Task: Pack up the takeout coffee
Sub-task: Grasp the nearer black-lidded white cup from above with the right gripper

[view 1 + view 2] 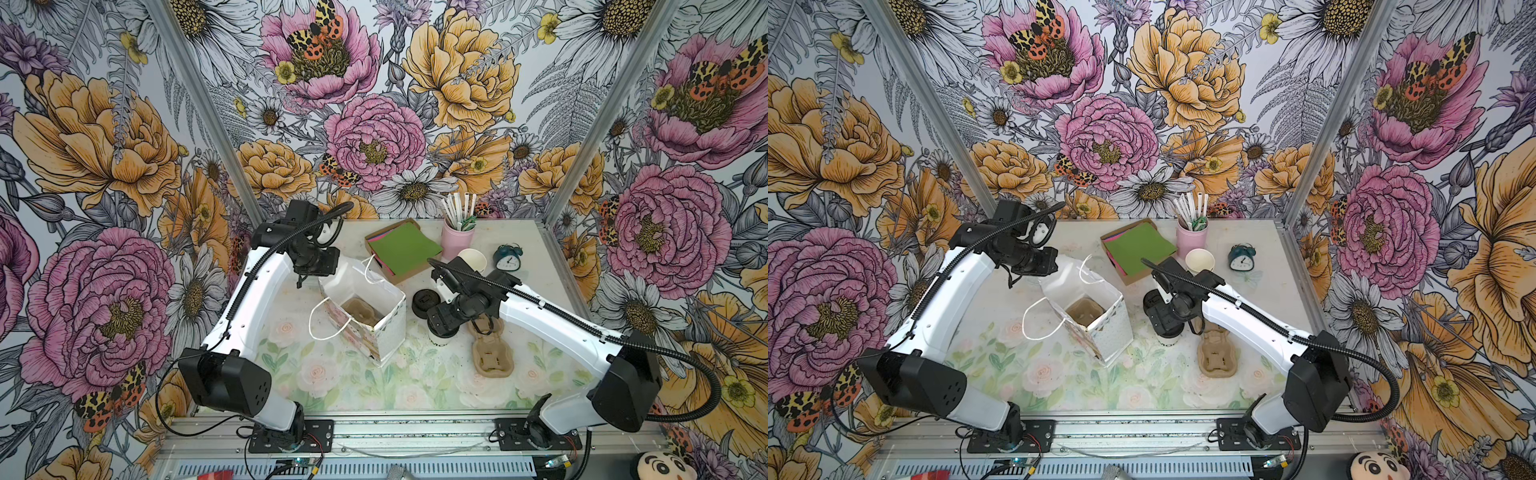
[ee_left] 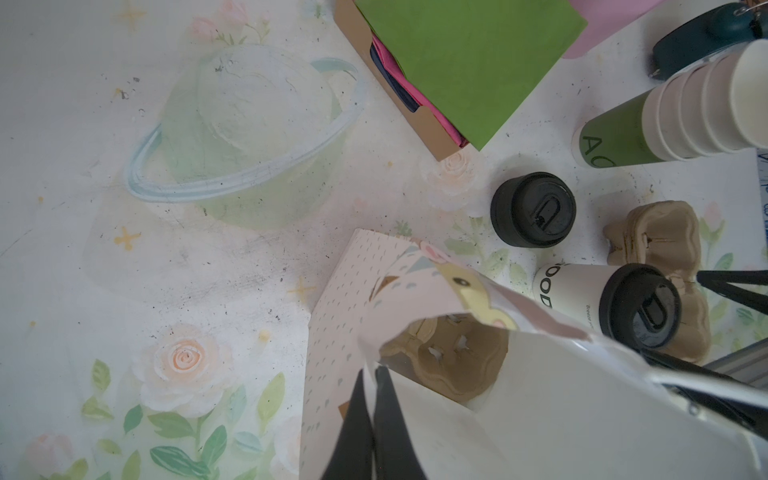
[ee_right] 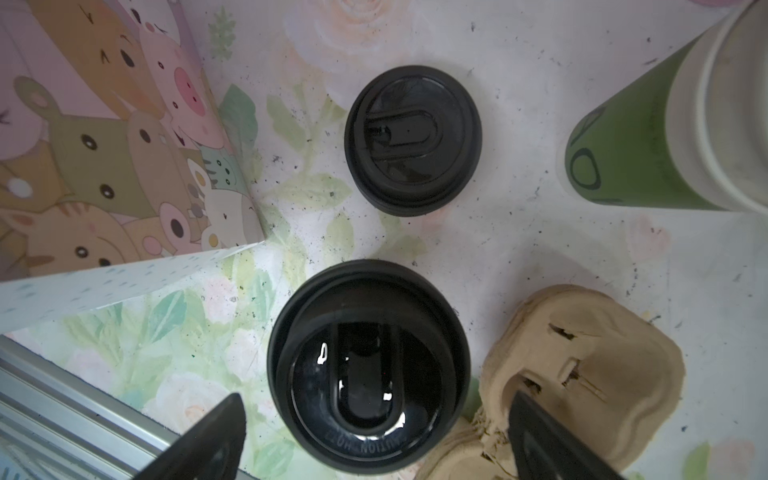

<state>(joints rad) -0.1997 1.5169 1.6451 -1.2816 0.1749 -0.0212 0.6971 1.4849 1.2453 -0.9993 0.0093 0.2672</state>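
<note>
Tabletop [image 1: 332, 386] with faded floral print. Far-left part: left gripper [image 2: 370, 370] clamped tight on bag [image 1: 386, 332] rim, one finger outside on dotted wall, one inside on white lining. Bag upright, mouth open, just left of tabletop centre, white cord handles loose at rim. Brown pulp carrier [image 1: 361, 311] down on bag floor, seen in both top views.

Behind bag, toward far edge: brown box [image 1: 401, 276] with green napkins [image 1: 405, 249] on top. Lids [image 1: 426, 301] near tabletop centre, a squat black pile, right of bag and apart from it.

Coffee [image 2: 569, 295] just frontward of lids: upright on tabletop, black sip lid on, white wall with dark lettering. Outside bag, between bag and second carrier [image 1: 490, 353]; touching that carrier or only beside it, cannot tell. Mostly hidden under the arm in both top views.

Right gripper [image 3: 376, 395] straight above coffee, jaws spread wide, a finger on each side of sip lid and clear of it in right wrist view, nothing gripped.

Pink holder [image 1: 457, 239] of straws at far edge. Stack [image 1: 473, 259] of lidless cups just frontward of holder. Second carrier flat on tabletop, right of centre. Teal clock [image 1: 508, 257] furthest right, near far-right corner.
</note>
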